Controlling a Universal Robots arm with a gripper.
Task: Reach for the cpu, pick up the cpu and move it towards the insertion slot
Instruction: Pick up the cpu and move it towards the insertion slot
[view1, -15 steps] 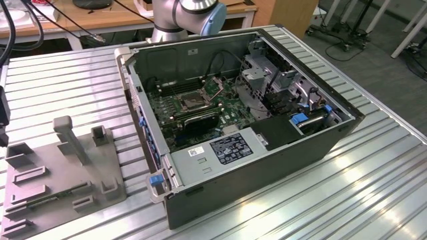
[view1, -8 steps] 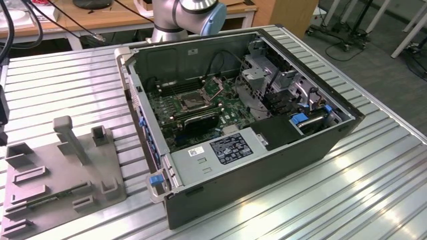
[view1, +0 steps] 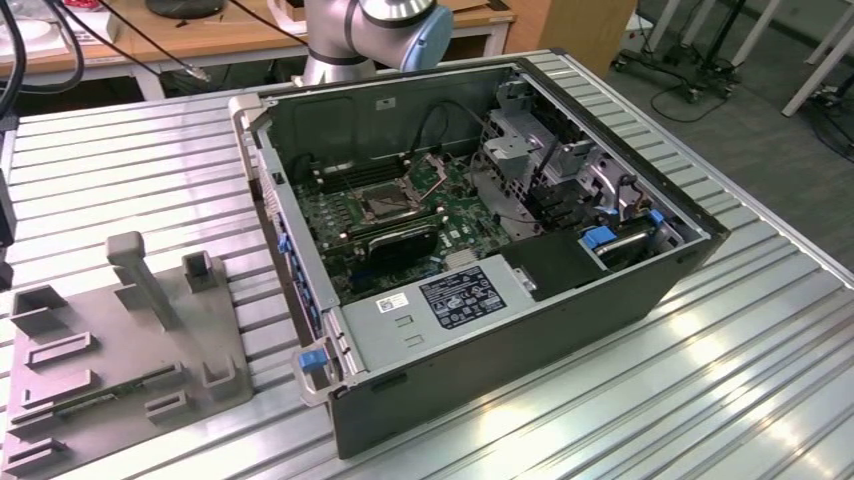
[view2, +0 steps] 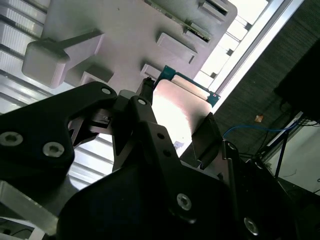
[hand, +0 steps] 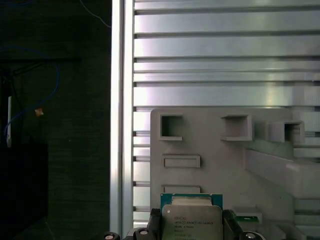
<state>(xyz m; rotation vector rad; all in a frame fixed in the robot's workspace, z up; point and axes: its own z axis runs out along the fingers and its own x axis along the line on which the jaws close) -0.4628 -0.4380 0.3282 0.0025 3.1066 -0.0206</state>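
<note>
We see the pincer (view2: 177, 111) closed on the cpu (view2: 181, 117), its black fingers (view2: 145, 95) pressed against two opposite edges of the chip. In the second wrist view the chip's pale face catches the light and a thin green border shows along its far edge. In the first wrist view the pincer (hand: 191, 223) grips the cpu (hand: 192, 220) with its silvery printed face towards the camera, and one dark finger (hand: 154, 220) sits at each side of it.

In both wrist views the grey fixture plate (hand: 210, 150) lies directly beyond the held chip, with its raised blocks and shallow rectangular recesses. The chip hangs well clear of the plate. The plate rests on the ribbed metal counter (hand: 225, 50), and past the counter's edge is a dark floor (hand: 55, 125).

In the exterior view the fixture plate (view1: 120, 340) sits at the exterior view's left, low in the frame. The open computer case (view1: 534, 330) lies on the counter (view1: 747, 380) in the middle. The insertion slot (view1: 383, 205), a square dark socket in a shiny frame, lies inside the case on the green board, above the grey metal box (view1: 427, 310) with the white label. The slot is well apart from the plate. The arm (view1: 367, 30) rises at the top of the frame, behind the case.
</note>
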